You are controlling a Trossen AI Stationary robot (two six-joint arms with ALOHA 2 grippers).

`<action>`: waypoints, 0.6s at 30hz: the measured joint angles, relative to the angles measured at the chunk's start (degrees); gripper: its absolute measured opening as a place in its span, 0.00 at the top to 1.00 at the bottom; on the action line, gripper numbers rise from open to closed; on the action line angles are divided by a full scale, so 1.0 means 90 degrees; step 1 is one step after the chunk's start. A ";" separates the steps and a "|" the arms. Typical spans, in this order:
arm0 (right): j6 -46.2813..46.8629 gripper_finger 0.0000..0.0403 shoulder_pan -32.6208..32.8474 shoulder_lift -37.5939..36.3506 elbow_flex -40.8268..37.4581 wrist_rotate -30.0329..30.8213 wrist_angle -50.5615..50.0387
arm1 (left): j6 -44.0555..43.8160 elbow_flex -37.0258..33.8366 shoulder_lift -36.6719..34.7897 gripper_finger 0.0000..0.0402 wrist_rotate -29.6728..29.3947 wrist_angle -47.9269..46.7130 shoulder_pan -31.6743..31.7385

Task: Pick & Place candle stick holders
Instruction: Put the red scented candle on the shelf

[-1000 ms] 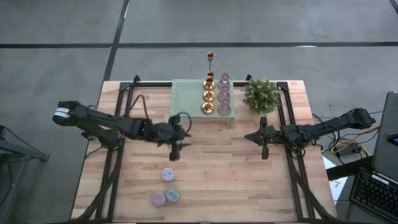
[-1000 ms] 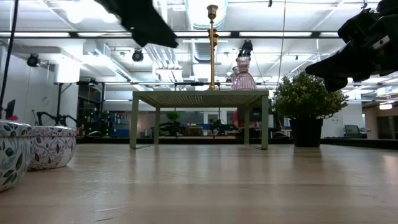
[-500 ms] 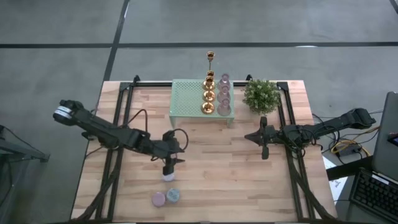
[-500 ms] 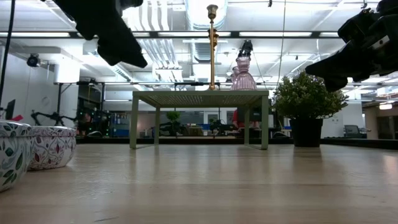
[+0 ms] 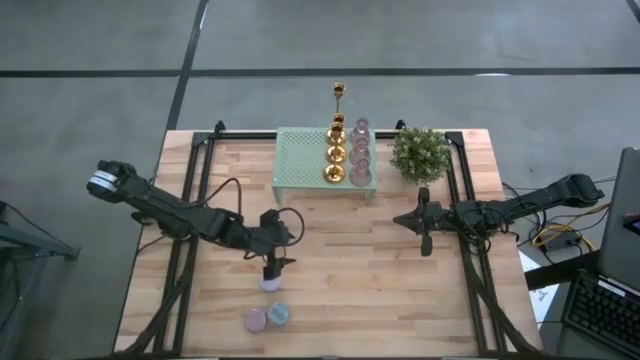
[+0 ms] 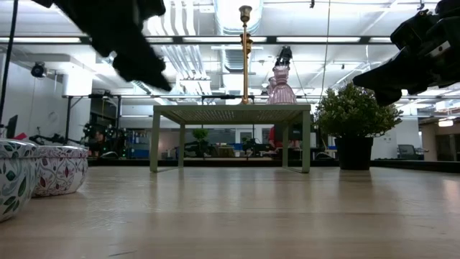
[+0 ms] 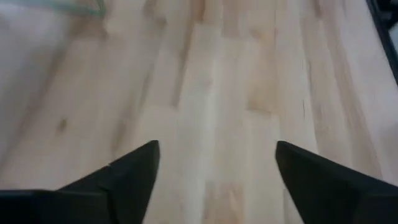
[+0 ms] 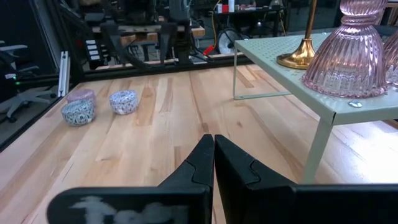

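Hovering near a squat round lilac candle stick holder, the left gripper has its fingers spread wide over bare wooden table. Two more squat pastel holders lie just beyond it toward the table's near edge. The right gripper, fingers pressed together, waits beside the mint-green perforated stand carrying the gold metal holders and pink glass holders.

A lab: exposed ceiling ducts, strip lights, equipment racks beyond.
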 joint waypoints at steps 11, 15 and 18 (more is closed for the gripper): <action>0.0000 0.98 0.0002 -0.0002 0.0000 0.0000 0.0001 | -0.1658 -0.0253 0.0013 0.07 0.0690 -0.0942 -0.0731; 0.0001 0.98 0.0002 -0.0002 0.0000 0.0000 -0.0001 | -0.2281 -0.0527 0.0014 0.07 0.0651 -0.0946 -0.1108; 0.0001 0.98 0.0002 -0.0002 0.0000 0.0000 0.0001 | -0.2725 -0.0734 0.0014 0.07 0.0585 -0.0894 -0.1314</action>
